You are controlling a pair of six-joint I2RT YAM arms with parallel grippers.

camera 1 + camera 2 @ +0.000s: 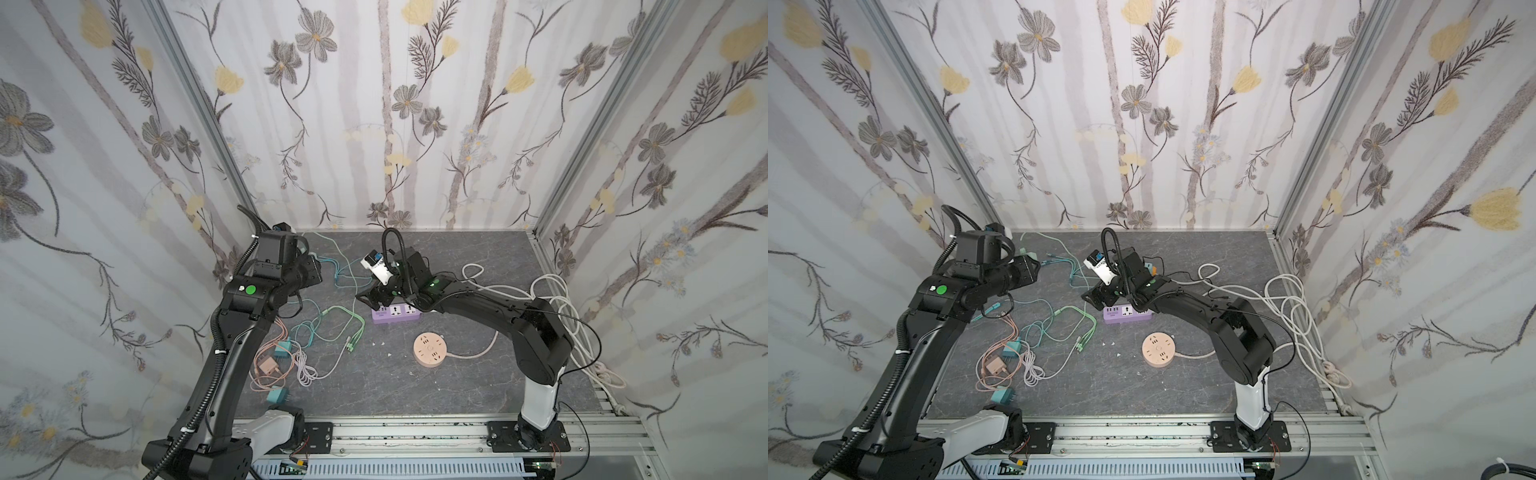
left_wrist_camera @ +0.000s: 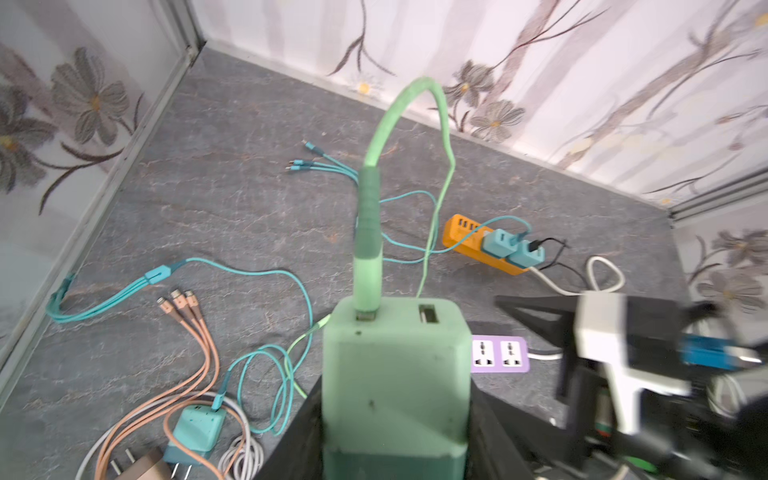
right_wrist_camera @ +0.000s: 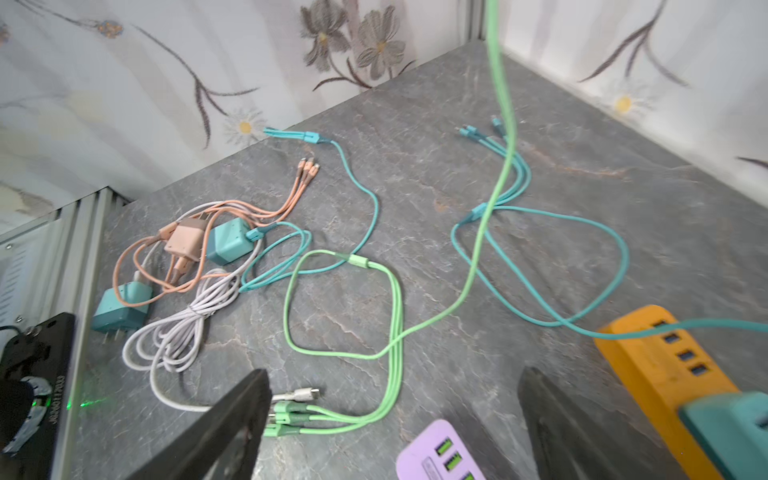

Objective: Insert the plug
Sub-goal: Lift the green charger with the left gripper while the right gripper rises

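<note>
My left gripper [image 2: 395, 419] is shut on a light green charger plug [image 2: 395, 365], its black jaws pressed to both sides of the cube. The plug's prongs are hidden, and a green cable [image 2: 370, 216] rises from its USB port. In both top views this gripper [image 1: 318, 268] [image 1: 1034, 270] hovers at the back left. The purple power strip [image 1: 397, 313] [image 1: 1127, 313] [image 2: 500, 353] lies mid-table. My right gripper [image 3: 395, 415] [image 1: 365, 297] [image 1: 1090, 297] stands open well above the table, nothing between its fingers.
An orange power strip [image 2: 478, 245] [image 3: 665, 370] with two teal chargers plugged in lies behind the purple one. A round pink socket [image 1: 431, 350] sits in front. Teal chargers [image 1: 282, 349], a pink charger [image 1: 268, 365] and tangled cables crowd the left. White cords [image 1: 557, 299] pile at the right.
</note>
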